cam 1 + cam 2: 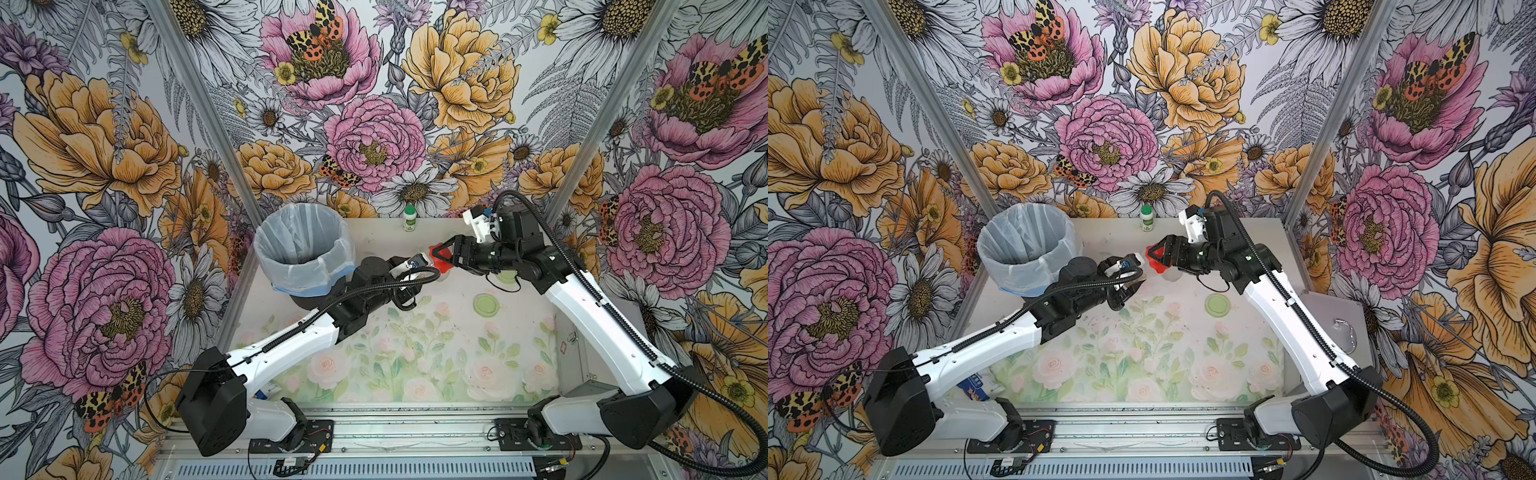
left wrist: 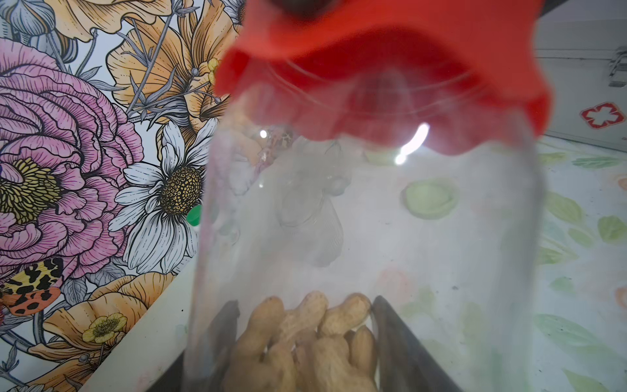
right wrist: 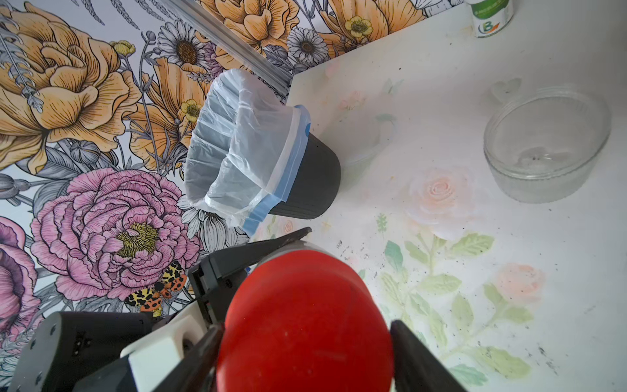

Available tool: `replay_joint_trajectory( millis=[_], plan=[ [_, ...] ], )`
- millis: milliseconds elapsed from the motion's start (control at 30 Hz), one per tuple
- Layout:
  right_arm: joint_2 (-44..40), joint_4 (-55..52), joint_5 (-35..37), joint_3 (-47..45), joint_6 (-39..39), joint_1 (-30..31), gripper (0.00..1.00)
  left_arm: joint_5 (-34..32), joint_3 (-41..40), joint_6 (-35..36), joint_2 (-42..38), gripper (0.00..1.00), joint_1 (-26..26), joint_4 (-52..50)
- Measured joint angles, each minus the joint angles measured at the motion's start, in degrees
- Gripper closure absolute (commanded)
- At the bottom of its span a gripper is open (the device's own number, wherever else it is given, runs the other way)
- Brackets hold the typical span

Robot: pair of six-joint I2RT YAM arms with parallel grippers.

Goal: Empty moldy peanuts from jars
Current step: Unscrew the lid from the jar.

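Landmark for this entry: the bag-lined bin [image 1: 311, 272].

We find the red-lidded jar [image 2: 373, 220] just beside the bin, on the side toward the right arm. It is held between the two grippers and tipped roughly sideways. Its base end is nearer the bin, and its red lid [image 3: 305, 298] points away from it.

The left gripper [image 2: 305, 305] is clamped tight on the glass body near the base. In the left wrist view a dark finger [image 2: 397, 339] shows on either side of the glass. The moldy peanuts [image 2: 305, 342] lie heaped inside at that base end, between those fingers. The rest of the jar looks clear.

The right gripper [image 3: 305, 327] has its fingers pressed against opposite sides of the lid, spread to the lid's width. The lid sits on the jar mouth.

On that same side of the bin an open, empty glass bowl [image 3: 543, 146] stands on the table [image 1: 415, 365]. Farther out from the bin a pale green lid [image 1: 486, 304] lies flat. A small white bottle [image 1: 409, 219] with a green cap stands at the table's back edge.
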Motion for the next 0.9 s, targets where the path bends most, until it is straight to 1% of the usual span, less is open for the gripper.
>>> replay_joint_trajectory(
  millis=[67, 133, 200, 267, 400, 500, 600, 700, 767, 900],
  plan=[
    [0.3, 0.3, -0.4, 0.1, -0.7, 0.0, 0.46, -0.2, 0.0, 0.0, 0.0, 0.72, 0.0, 0.0],
    [0.9, 0.3, -1.3, 0.6, -2.4, -0.1, 0.50, -0.3, 0.0, -0.2, 0.0, 0.72, 0.1, -0.1],
    [1.5, 0.5, -3.1, 1.0, -5.7, -0.3, 0.51, 0.8, 0.0, -1.1, -0.1, 0.72, 0.7, -0.3],
    [1.9, 1.0, -5.8, 1.0, -10.8, -0.7, 0.54, 4.6, 0.0, -2.0, -0.7, 0.71, 2.3, -1.2],
    [1.8, 1.3, -11.5, 0.2, -26.6, -0.9, 0.53, 17.0, 0.0, -4.8, -2.1, 0.71, 6.1, -4.5],
    [1.1, 0.5, -15.4, -1.6, -38.9, -0.9, 0.48, 26.7, 0.1, -6.3, -2.5, 0.71, 8.2, -8.6],
    [0.9, -2.3, -17.6, -2.2, -48.2, -0.8, 0.43, 32.9, 1.2, -6.2, -2.5, 0.71, 9.2, -14.4],
    [1.5, -5.7, -19.1, -0.8, -54.5, -0.9, 0.40, 35.1, 2.4, -6.0, -2.5, 0.71, 9.4, -17.8],
    [2.3, -7.5, -19.4, 0.6, -57.1, -0.9, 0.28, 35.4, 2.8, -6.0, -2.5, 0.71, 9.5, -18.6],
    [3.0, -9.2, -20.1, 1.3, -60.6, -1.1, 0.20, 35.7, 3.3, -6.0, -2.5, 0.72, 9.2, -19.1]
  ],
)
